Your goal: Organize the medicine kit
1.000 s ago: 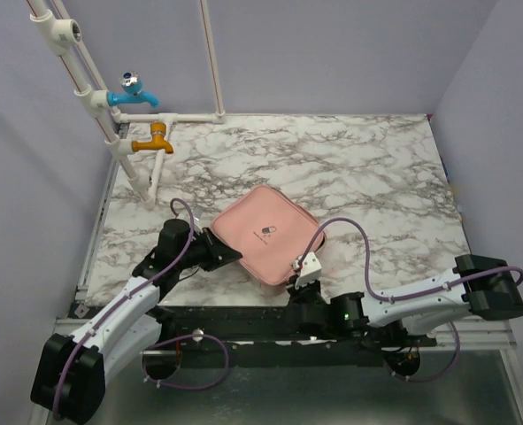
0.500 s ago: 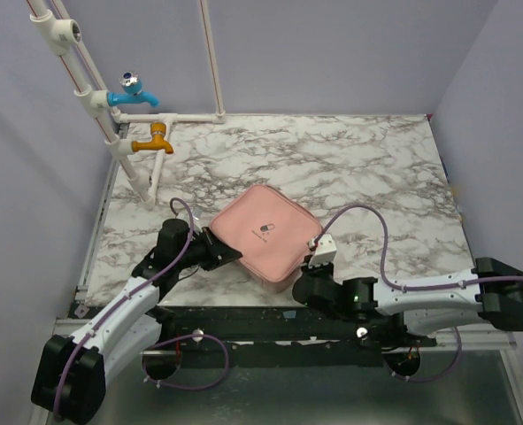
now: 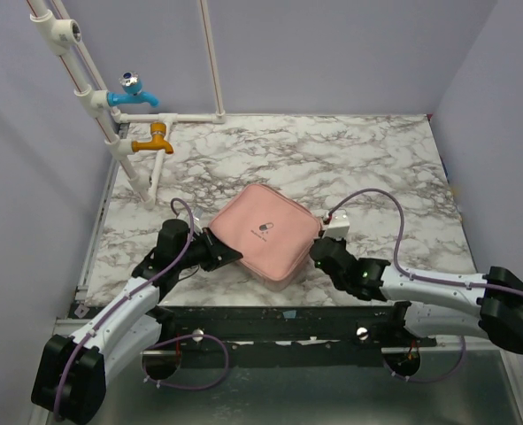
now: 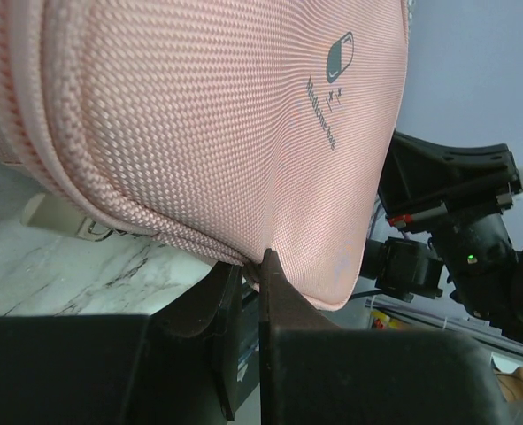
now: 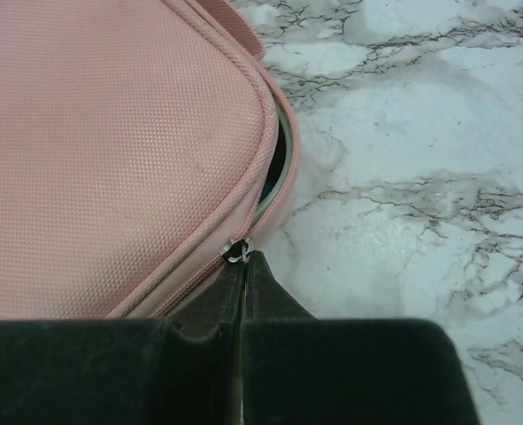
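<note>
The medicine kit (image 3: 266, 232) is a pink soft case lying folded shut on the marble table, pill logo up. My left gripper (image 3: 229, 254) is shut on the seam midway along its near-left edge; in the left wrist view the jaws (image 4: 254, 266) pinch the pink fabric edge (image 4: 199, 133). My right gripper (image 3: 321, 249) is at the case's right corner, shut on the small metal zipper pull (image 5: 237, 251). Behind the pull the zip is closed. Ahead of it a narrow gap (image 5: 274, 173) shows a grey rim and a dark inside.
White pipes with a blue tap (image 3: 130, 91) and an orange tap (image 3: 151, 139) stand at the back left. Purple walls close in the table on three sides. The table's front edge (image 3: 243, 305) runs just below the case.
My right gripper has slid along the case's near-right edge, from the near corner up to the right corner, with the zipper pull in it. The left arm and the case stayed put.
</note>
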Controlling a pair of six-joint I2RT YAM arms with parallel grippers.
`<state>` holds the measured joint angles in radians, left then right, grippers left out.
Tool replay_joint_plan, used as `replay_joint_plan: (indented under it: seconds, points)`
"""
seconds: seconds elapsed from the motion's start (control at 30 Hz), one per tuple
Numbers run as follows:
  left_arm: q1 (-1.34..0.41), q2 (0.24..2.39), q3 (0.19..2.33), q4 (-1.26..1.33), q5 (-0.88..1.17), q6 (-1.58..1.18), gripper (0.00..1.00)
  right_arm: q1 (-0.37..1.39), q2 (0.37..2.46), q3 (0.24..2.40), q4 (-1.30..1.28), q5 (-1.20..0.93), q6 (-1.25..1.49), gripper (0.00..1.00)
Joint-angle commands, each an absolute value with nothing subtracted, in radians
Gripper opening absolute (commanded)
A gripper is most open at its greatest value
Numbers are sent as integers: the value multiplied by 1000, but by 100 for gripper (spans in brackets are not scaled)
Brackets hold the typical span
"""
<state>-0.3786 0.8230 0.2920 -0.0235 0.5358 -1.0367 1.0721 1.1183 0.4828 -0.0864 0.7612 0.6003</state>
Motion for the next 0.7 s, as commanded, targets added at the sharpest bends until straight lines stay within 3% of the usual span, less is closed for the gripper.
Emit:
replay_joint_plan:
  seconds: [0.0,0.37,0.67]
  points:
    - [-378,808,280,23,634,-959,0,972,1152,517,-11,809,552,1]
    - [-377,817,257,62,655,-973,0,767,1202,566,67,707,469,1]
    - [-376,815,257,65,662,-970,0,732,1194,568,55,648,451,1]
